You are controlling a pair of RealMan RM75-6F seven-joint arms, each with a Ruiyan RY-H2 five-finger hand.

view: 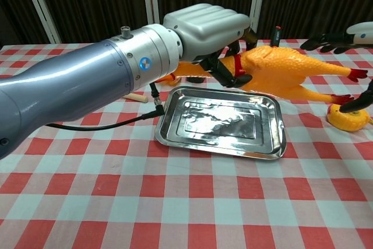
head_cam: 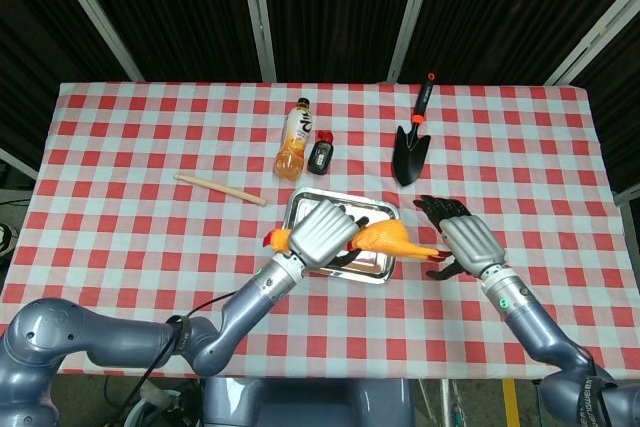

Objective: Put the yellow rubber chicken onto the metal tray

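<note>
Gripping the yellow rubber chicken point(view: 274, 71) at its neck, my left hand point(head_cam: 318, 232) held it in the air above the far edge of the metal tray point(view: 224, 122), its legs pointing right. My right hand point(head_cam: 462, 235) was released, fingers spread, beside the chicken's feet and apart from them. Farther back stood an orange bottle point(head_cam: 293, 139), its label unreadable, a small dark bottle point(head_cam: 321, 155) and a trowel point(head_cam: 412, 145).

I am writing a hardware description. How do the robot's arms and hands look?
Both arms are glossy blue-grey metal tubes. The left hand has a silver-grey back shell, black fingers, a blue round logo and a black cable at the wrist. The right hand looks alike, with a small green light on its wrist.
</note>
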